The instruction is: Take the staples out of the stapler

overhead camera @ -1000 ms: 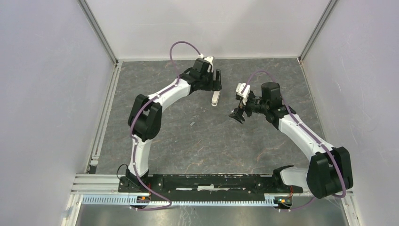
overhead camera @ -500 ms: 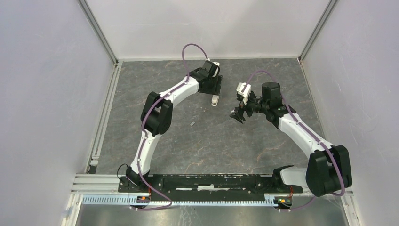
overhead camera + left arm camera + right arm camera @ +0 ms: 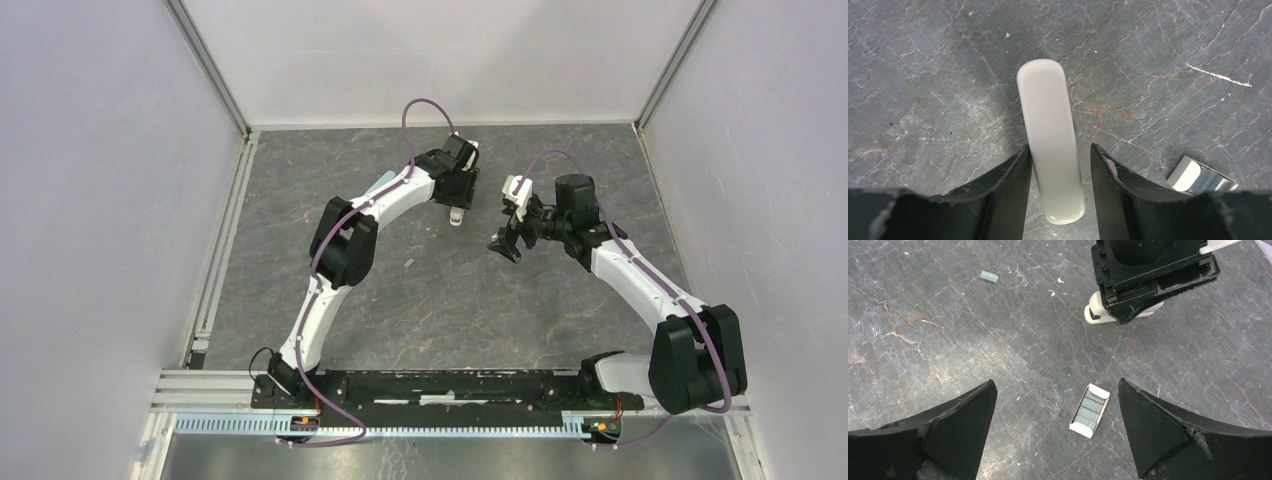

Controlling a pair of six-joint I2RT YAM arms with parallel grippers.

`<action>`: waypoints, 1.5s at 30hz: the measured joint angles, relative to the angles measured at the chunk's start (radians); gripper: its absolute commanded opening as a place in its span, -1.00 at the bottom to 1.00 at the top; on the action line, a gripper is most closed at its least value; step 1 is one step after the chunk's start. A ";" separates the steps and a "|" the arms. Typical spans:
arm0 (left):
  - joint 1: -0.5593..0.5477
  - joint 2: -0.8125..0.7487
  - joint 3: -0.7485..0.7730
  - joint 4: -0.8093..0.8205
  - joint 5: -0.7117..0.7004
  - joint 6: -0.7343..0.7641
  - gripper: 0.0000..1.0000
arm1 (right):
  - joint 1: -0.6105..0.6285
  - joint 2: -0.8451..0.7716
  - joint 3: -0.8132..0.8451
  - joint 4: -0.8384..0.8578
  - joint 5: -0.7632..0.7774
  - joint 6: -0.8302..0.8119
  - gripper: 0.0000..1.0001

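top external: high behind the near edge of the table [image 3: 450,310], looking down, far off, whole surface in frame | left wrist: straight down, very close on the white oblong thing [image 3: 1050,130] | right wrist: higher up, tilted toward the table's left edge; shares that oblong thing with both

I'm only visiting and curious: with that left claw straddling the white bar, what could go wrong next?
1. The left gripper straddles the smooth, rounded white bar near one end, with a gap on one side; squeezed, the bar might twist or slip out.
2. The small white-and-metal object lies near one finger and could get knocked.
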 measured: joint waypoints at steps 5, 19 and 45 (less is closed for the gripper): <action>-0.002 0.000 0.004 -0.015 -0.017 0.002 -0.26 | 0.000 0.000 0.000 0.000 -0.003 0.000 0.96; 0.001 -0.034 -0.055 0.023 -0.005 0.036 -0.96 | -0.004 0.028 0.000 0.001 -0.063 0.027 0.96; 0.101 -0.887 -1.208 0.948 0.504 -0.146 -0.96 | -0.037 0.079 -0.235 0.595 -0.298 0.537 0.96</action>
